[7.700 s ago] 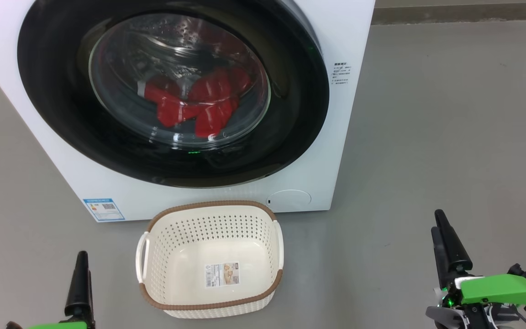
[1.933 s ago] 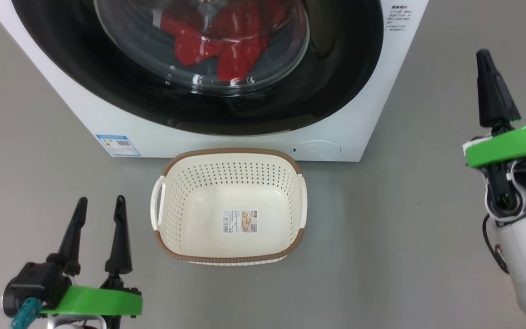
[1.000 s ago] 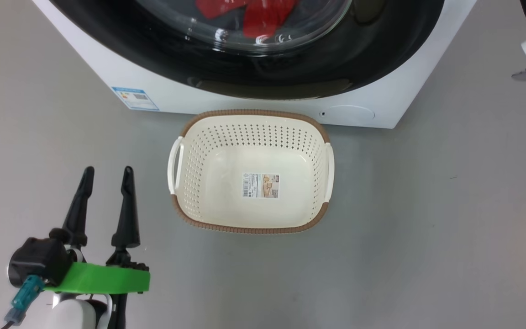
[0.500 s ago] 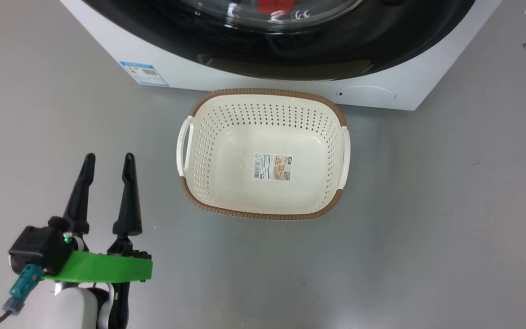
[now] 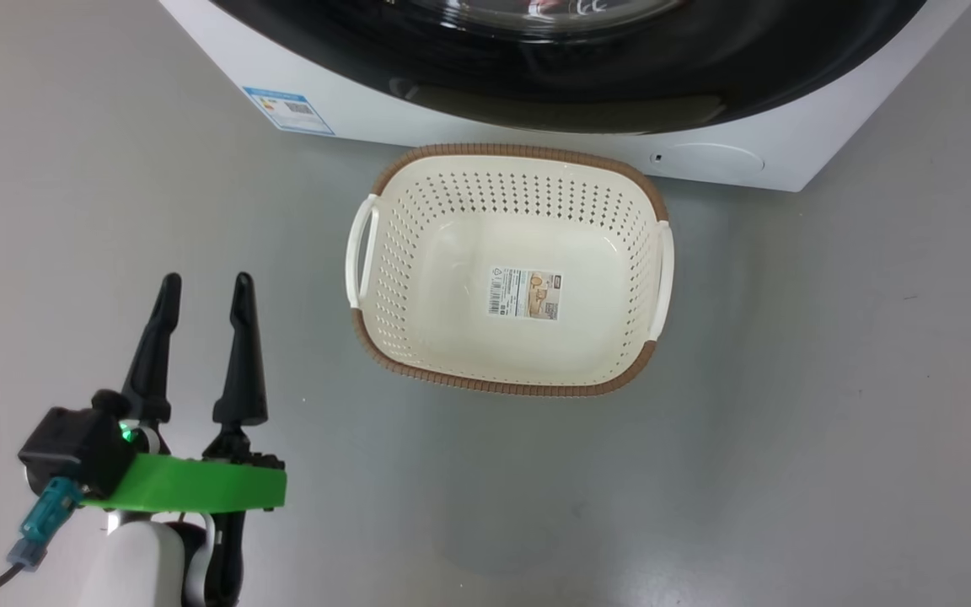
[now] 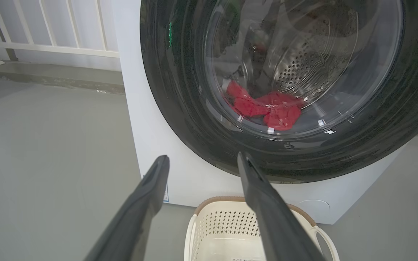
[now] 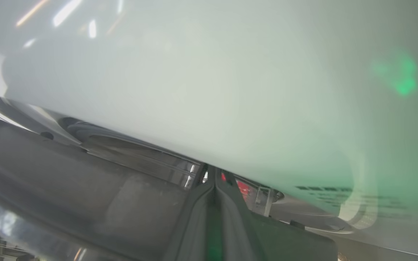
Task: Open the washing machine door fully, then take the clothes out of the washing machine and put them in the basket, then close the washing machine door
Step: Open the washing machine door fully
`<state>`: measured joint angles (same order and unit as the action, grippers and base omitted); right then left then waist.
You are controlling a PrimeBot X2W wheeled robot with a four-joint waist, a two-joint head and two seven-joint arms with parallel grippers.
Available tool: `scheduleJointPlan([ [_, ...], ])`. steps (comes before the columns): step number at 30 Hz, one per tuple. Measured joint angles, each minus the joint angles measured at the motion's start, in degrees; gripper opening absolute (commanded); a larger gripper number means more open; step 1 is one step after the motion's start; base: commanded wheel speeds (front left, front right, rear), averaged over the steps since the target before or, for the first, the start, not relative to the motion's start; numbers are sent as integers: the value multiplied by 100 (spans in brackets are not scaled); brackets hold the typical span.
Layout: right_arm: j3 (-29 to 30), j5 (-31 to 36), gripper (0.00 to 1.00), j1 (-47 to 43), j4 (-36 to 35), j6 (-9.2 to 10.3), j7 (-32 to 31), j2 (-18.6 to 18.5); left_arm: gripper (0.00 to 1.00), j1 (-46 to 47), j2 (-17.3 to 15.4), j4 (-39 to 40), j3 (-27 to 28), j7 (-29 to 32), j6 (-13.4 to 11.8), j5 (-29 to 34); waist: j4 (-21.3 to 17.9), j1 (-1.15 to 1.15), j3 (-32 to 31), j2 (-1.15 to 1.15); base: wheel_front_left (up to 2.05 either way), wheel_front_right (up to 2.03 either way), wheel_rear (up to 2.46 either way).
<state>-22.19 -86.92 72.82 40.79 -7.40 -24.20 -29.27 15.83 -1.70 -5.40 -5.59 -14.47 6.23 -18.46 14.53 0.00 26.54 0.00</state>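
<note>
1. Right gripper [image 7: 214,173]: fingers pressed together, pinching nothing, tips poked into the slit between the dark rim of the washing machine door [image 7: 67,185] and the white front of the washing machine [image 7: 194,90]
2. Door edge lies dead ahead of those tips, rim running crosswise to them; a sliver of red shows through the slit, so the door looks barely cracked, not swung out
3. Left gripper [image 5: 203,291]: spread, empty, hovering over the floor [image 5: 789,421] left of the basket [image 5: 405,278], well apart from the door, so the right arm is the nearer one
4. Clothes [image 6: 267,108]: red heap low in the drum [image 6: 303,69], behind the door
5. Basket: on the floor just beside the machine's lower front edge, under the door, holding only a paper label [image 5: 525,293]
6. Judgement: door-opening step, hardly begun; next needs the right tips to lever the rim outward; glossy rim could slip off
</note>
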Motion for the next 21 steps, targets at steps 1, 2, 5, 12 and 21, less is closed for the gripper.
scheduleJointPlan([
  [1, -2, -13, 0, -1, 15, 0, -42, -3, 100, 0, 0, -13, -1, 0, 0, 0, 4, 0, -16, 0, 0, 0, 0],
  [2, -12, -38, 0, -8, 35, 1, -92, -9, 100, 0, 1, -26, 0, 0, 0, 0, 5, 0, -39, 0, 0, 0, 0],
  [5, -52, -142, 0, -48, 52, 2, -234, -14, 100, -3, 1, -69, 8, 0, -1, 0, -3, 0, -131, 0, 0, 0, 0],
  [12, -92, -353, 0, -493, -130, 9, -532, 2, 100, -35, 0, -102, 60, 0, 0, 5, -73, 0, -407, 0, 0, 0, 0],
  [21, -154, -537, 0, -1204, -500, 9, -910, 65, 100, -272, -1, -192, 122, 0, 8, 92, -164, 0, -812, 0, 0, 0, 0],
])
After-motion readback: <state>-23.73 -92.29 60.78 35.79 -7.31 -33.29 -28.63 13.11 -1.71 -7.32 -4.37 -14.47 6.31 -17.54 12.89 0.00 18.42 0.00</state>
